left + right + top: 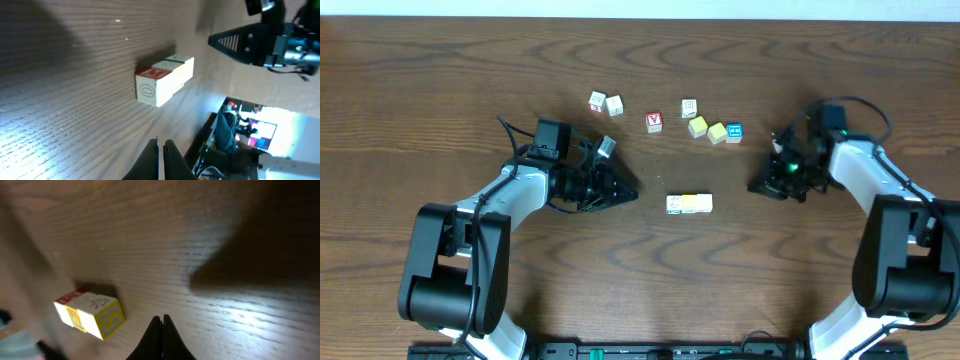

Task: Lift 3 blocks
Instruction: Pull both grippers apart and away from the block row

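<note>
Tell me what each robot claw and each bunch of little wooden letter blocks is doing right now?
Row of three small wooden letter cubes: flat on the brown wooden table, touching side by side, not lifted.
Left black two-finger gripper: shut, empty, apart from the row.
Right black two-finger gripper: shut, empty, apart from the row.
Red-marked wooden cube: resting alone, untouched.
Blue-faced wooden cube: resting, untouched.

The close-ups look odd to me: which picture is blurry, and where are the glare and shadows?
Overhead: evenly lit and sharp. Left wrist: the row of blocks is crisp; glare on the table lower left, shadow upper left. Right wrist: softest, the row blurred; bright glare mid-right, big shadow above it.
</note>
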Available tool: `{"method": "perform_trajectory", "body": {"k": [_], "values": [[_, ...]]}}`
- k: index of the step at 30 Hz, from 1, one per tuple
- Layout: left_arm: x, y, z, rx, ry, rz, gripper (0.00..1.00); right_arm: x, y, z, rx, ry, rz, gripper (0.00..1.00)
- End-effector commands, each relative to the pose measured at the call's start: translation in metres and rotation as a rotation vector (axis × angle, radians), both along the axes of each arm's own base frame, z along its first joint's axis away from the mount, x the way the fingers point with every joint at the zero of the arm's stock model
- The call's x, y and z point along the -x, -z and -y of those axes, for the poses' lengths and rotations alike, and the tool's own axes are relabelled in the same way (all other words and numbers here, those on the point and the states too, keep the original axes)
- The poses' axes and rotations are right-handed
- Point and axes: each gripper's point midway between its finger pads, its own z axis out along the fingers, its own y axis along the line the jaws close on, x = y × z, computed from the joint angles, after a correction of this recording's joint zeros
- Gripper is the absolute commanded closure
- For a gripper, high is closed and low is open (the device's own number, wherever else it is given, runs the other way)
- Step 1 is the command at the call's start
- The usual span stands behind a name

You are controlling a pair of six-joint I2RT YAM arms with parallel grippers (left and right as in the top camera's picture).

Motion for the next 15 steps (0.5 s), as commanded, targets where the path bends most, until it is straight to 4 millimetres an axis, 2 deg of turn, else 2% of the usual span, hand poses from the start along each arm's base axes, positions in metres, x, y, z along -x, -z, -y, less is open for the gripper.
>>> {"method": "perform_trajectory", "body": {"k": [1,6,15], "values": [[0.006,0.011,-0.004,-0.032,0.005,-0.004,0.93,0.012,-0.012,-0.026,-0.216,-0.032,0.057,0.99],[-0.004,0.03,-0.017,-0.161,-0.09,-0.046,0.93,0.019,-0.015,-0.046,-0.384,-0.061,0.15,0.99],[0.004,0.029,0.007,-0.161,-0.022,0.003,0.93,0.018,-0.012,-0.047,-0.389,-0.048,0.156,0.99]]}}
